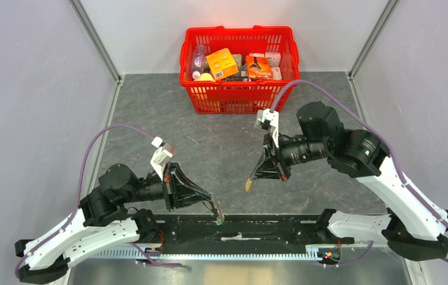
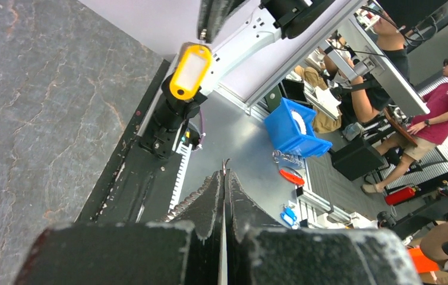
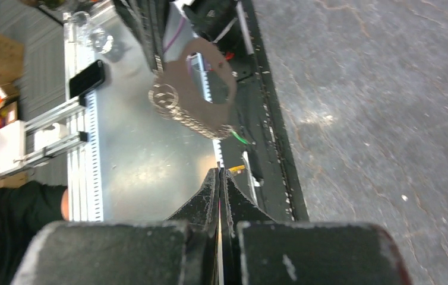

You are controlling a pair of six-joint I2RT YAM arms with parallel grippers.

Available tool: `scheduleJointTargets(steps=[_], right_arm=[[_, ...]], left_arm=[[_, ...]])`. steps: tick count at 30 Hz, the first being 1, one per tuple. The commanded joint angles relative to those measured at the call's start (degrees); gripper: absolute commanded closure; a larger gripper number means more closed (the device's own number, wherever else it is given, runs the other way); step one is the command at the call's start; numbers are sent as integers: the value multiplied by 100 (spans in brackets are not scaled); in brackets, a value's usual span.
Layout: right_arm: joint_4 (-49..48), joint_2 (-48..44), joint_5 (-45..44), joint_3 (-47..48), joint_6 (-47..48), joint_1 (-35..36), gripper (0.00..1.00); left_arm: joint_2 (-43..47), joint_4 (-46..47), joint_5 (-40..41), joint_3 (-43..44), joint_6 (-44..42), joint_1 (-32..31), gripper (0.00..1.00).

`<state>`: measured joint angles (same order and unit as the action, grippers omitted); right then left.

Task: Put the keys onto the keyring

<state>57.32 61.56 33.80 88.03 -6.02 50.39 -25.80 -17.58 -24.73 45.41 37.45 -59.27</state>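
My left gripper (image 1: 212, 205) is shut on the keyring (image 1: 217, 215), held well above the table's front edge. In the left wrist view the thin metal ring (image 2: 226, 165) sticks out past the shut fingertips, with chain links (image 2: 191, 197) beside them. In the right wrist view the ring (image 3: 163, 97), its chain (image 3: 193, 122) and the grey-beige strap (image 3: 210, 74) hang from the left fingers (image 3: 147, 29). My right gripper (image 1: 257, 174) is shut on the yellow-orange key (image 1: 249, 184), a short way right of the keyring; its tag (image 2: 191, 68) hangs free. The green key is not clearly seen.
A red basket (image 1: 193, 80) full of groceries stands at the back middle. A black rail (image 1: 269, 228) runs along the front edge between the arm bases. Beyond the table edge are a metal bench, a blue bin (image 2: 293, 127) and people.
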Motion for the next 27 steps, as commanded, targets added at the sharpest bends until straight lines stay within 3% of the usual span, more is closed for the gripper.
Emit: scheduleJointTargets(steps=[1, 12, 27], right_arm=[[128, 383, 1093, 638, 98, -3, 100], [-184, 1078, 1863, 800, -426, 85, 100], [-1100, 1946, 2018, 900, -1262, 243, 100]], left_arm=[[-108, 59, 325, 332, -49, -4, 98], [-197, -120, 1272, 387, -632, -6, 98], [137, 642, 1796, -218, -1423, -2, 98]])
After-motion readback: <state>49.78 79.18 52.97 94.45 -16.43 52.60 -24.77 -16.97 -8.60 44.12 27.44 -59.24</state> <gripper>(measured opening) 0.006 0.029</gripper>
